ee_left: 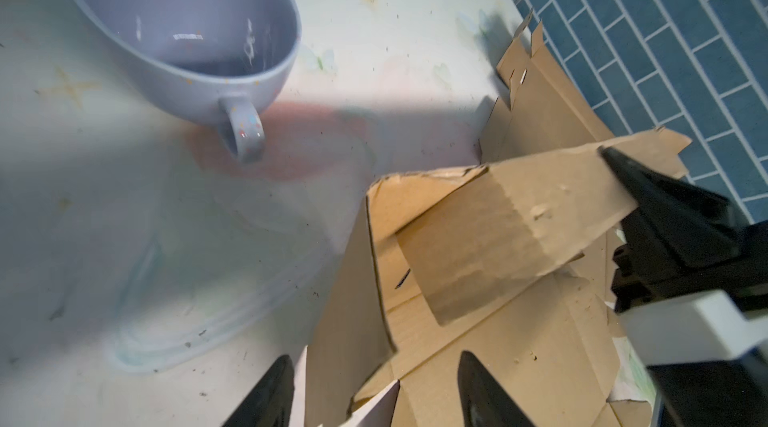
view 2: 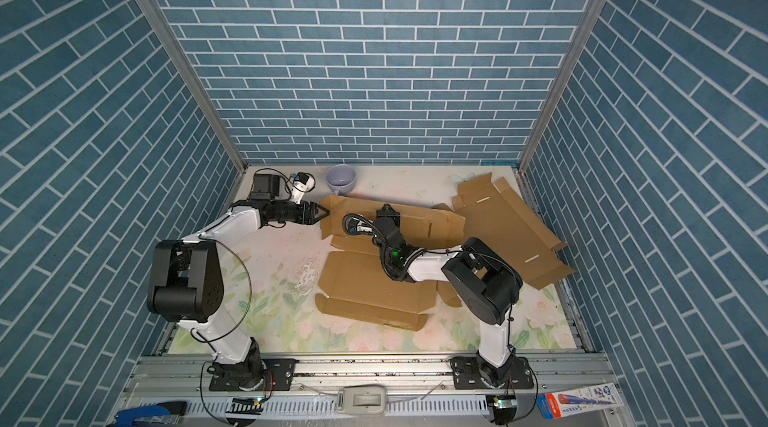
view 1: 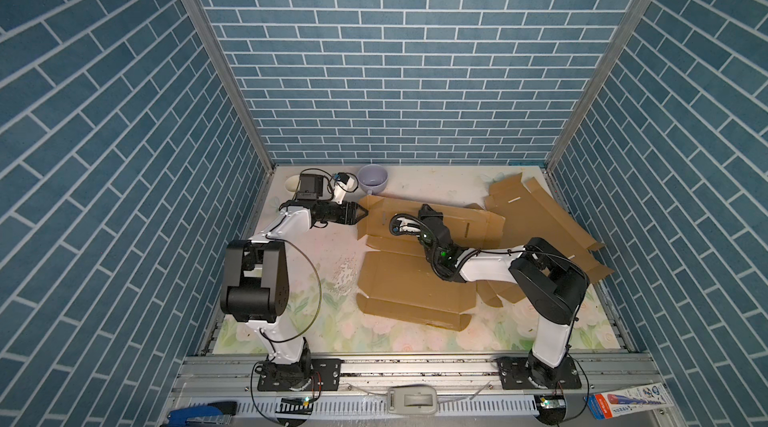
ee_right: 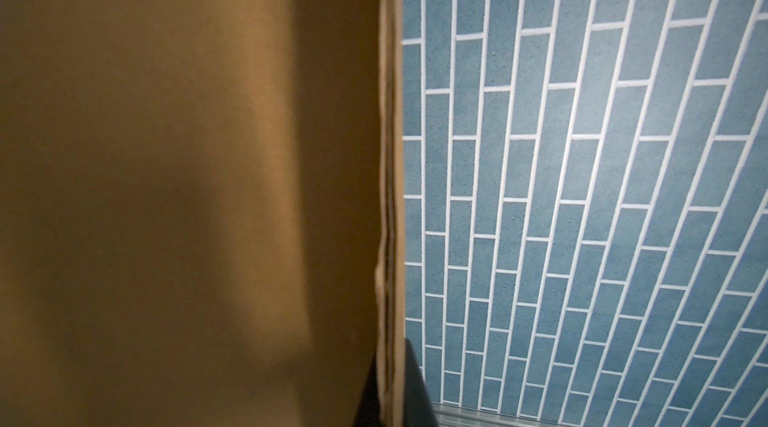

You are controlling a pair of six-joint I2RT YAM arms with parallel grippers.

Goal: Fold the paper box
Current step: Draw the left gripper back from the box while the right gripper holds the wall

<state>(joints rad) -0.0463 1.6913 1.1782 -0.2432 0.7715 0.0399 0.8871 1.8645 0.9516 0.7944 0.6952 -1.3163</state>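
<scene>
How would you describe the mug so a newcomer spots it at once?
Find the blue brick back wall, then the far edge of the table below it. Left of centre stands a mug, just behind the cardboard box. It alone is round and pale lilac; the card in front of it is brown.

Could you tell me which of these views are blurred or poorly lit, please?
Left wrist view: the mug is fairly sharp with small glare spots, the table near the lens smeared. Right wrist view: the paper box is dim and out of focus, the brick wall crisp. Both top views: sharp throughout.
</scene>
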